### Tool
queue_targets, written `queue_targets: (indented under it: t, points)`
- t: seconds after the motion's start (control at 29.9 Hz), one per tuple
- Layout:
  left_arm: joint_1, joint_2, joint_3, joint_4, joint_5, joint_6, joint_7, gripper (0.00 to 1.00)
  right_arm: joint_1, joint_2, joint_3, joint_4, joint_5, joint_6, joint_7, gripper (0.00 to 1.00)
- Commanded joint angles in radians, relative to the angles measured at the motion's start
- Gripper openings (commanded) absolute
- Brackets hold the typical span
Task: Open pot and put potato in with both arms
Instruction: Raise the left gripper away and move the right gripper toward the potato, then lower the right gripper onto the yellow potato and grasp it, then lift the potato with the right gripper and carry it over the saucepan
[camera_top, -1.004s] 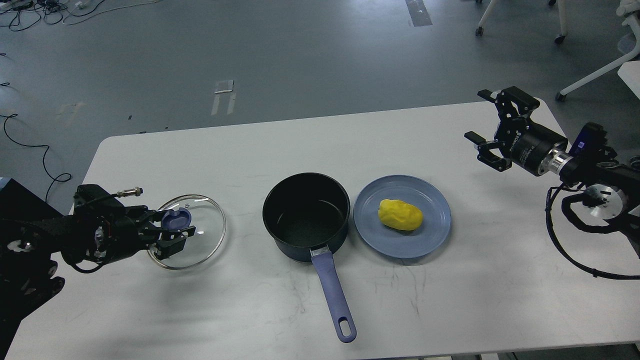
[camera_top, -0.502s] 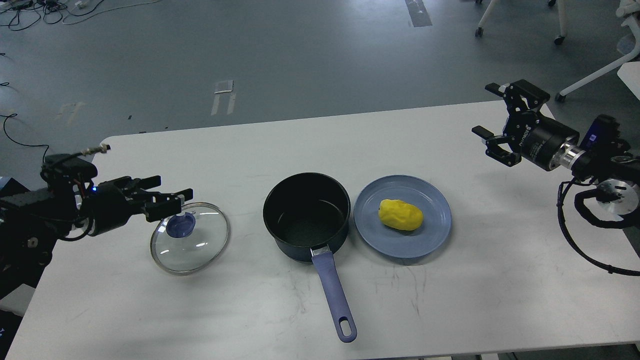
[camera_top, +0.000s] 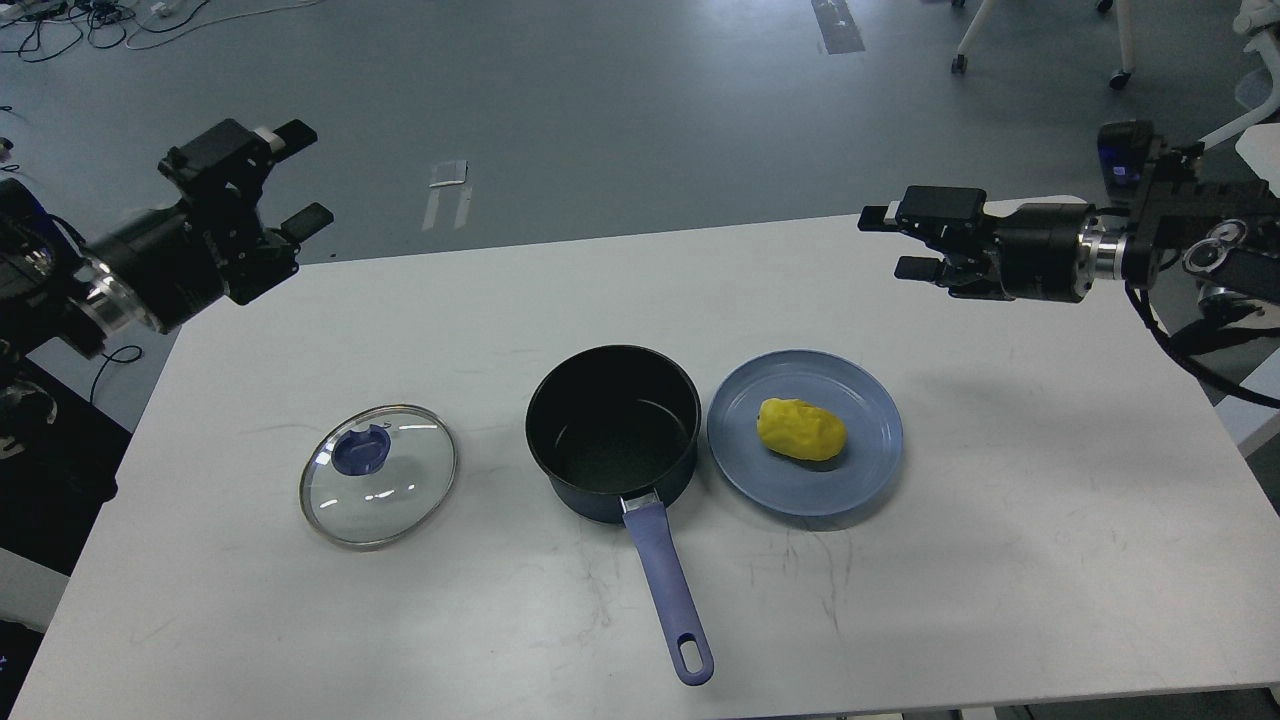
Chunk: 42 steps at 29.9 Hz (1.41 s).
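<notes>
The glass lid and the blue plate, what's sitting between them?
In the head view, the open pot stands between the lid and the plate.

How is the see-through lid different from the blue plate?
The glass lid is clear with a metal rim; the plate is solid blue. The lid has a blue knob on top, while the plate carries a yellow potato. The lid lies left of the pot; the plate sits right of it. Both are round and rest flat on the white table.

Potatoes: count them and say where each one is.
1. The yellow potato lies on the blue plate, right of the open pot. None shows inside the pot.
</notes>
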Motion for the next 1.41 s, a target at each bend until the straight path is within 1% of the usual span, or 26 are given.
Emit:
queue_targets:
  t: [0.0, 0.03, 0.13, 0.33, 0.54, 0.6, 0.77, 1.0, 1.1, 1.14, 1.17, 1.2, 1.24, 1.3, 1.34, 1.37]
  points:
    - [0.034, 0.008, -0.006, 0.011, -0.087, -0.048, 0.0, 0.98, 0.15, 0.063, -0.186, 0.007, -0.062, 0.0, 0.0, 0.99]
    - [0.043, 0.006, -0.01, 0.021, -0.088, -0.063, 0.0, 0.98, 0.199, 0.109, -0.256, 0.007, -0.126, 0.0, 0.0, 0.99]
    - [0.066, -0.005, -0.015, 0.025, -0.087, -0.068, 0.0, 0.98, 0.273, 0.195, -0.397, -0.002, -0.275, 0.0, 0.0, 0.99]
    - [0.071, -0.02, -0.015, 0.025, -0.088, -0.068, 0.0, 0.98, 0.309, 0.303, -0.511, 0.004, -0.381, -0.006, 0.0, 0.99]
    - [0.071, -0.031, -0.035, 0.025, -0.087, -0.071, 0.0, 0.98, 0.312, 0.373, -0.539, -0.002, -0.424, -0.056, 0.0, 0.98]
    - [0.071, -0.034, -0.043, 0.025, -0.088, -0.068, 0.0, 0.98, 0.312, 0.406, -0.574, -0.005, -0.424, -0.073, 0.0, 0.98]
    - [0.071, -0.032, -0.044, 0.025, -0.088, -0.065, 0.0, 0.98, 0.299, 0.452, -0.632, -0.022, -0.424, -0.128, 0.0, 0.98]
    - [0.071, -0.032, -0.044, 0.023, -0.088, -0.063, 0.0, 0.98, 0.27, 0.487, -0.657, -0.033, -0.424, -0.188, 0.0, 0.96]
    - [0.072, -0.032, -0.044, 0.023, -0.088, -0.063, 0.0, 0.98, 0.249, 0.498, -0.668, -0.044, -0.424, -0.21, 0.0, 0.88]
    - [0.075, -0.034, -0.044, 0.023, -0.088, -0.063, 0.0, 0.98, 0.244, 0.499, -0.669, -0.045, -0.423, -0.211, 0.0, 0.8]
    - [0.075, -0.034, -0.044, 0.023, -0.088, -0.062, 0.0, 0.98, 0.243, 0.499, -0.671, -0.045, -0.423, -0.211, 0.0, 0.67]
    - [0.077, -0.034, -0.044, 0.023, -0.088, -0.062, 0.0, 0.98, 0.243, 0.499, -0.671, -0.045, -0.423, -0.211, 0.0, 0.6]
    - [0.077, -0.034, -0.046, 0.023, -0.088, -0.062, 0.0, 0.98, 0.243, 0.496, -0.672, -0.045, -0.423, -0.211, 0.0, 0.43]
    - [0.075, -0.034, -0.046, 0.023, -0.088, -0.062, 0.0, 0.98, 0.244, 0.495, -0.672, -0.045, -0.423, -0.211, 0.0, 0.27]
    - [0.077, -0.035, -0.046, 0.023, -0.087, -0.062, 0.0, 0.98, 0.25, 0.495, -0.672, -0.044, -0.423, -0.211, 0.0, 0.13]
    - [0.077, -0.037, -0.046, 0.023, -0.088, -0.062, 0.0, 0.98, 0.258, 0.493, -0.672, -0.041, -0.423, -0.211, 0.0, 0.08]
